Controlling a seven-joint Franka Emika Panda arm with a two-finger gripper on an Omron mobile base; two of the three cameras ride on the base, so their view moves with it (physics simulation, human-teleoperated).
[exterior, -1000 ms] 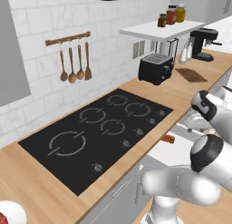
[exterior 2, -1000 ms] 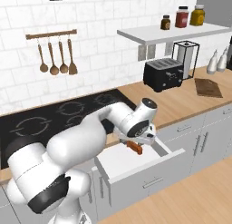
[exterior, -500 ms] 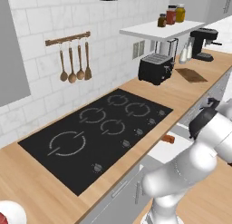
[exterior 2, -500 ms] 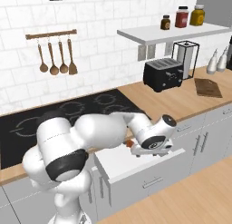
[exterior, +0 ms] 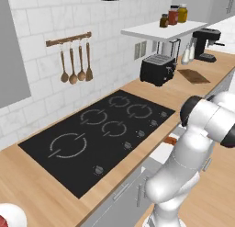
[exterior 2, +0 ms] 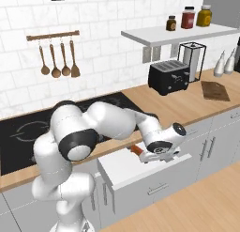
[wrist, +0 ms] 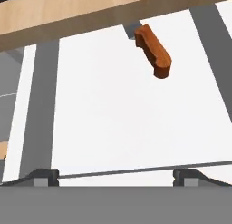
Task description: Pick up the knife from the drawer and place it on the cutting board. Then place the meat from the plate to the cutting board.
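Note:
The knife (wrist: 154, 51) lies in the open white drawer (wrist: 127, 109), its orange-brown handle pointing out and its blade running back under the counter edge. My gripper (wrist: 115, 175) hovers open over the drawer's front part, short of the handle, with nothing between its fingertips (wrist: 43, 177). From the right base view, the gripper (exterior 2: 157, 157) hangs over the drawer (exterior 2: 140, 170) just right of the knife (exterior 2: 136, 150). The dark cutting board (exterior 2: 215, 90) lies far right on the counter, past the toaster. The plate (exterior: 16, 210) with the red meat (exterior: 2, 220) sits at the lower left corner.
A black toaster (exterior 2: 168, 76) stands between the cooktop (exterior: 98, 132) and the cutting board (exterior: 193, 76). A paper-towel stand (exterior 2: 193, 59) and bottles (exterior 2: 224, 63) are at the back wall. A shelf with jars (exterior 2: 187, 17) hangs above. Wooden spoons (exterior 2: 58, 62) hang on the wall.
The arm has swung right and down over the open drawer, bringing the hand from above the knife toward the drawer's front. The jaws stayed open; the knife has not moved.

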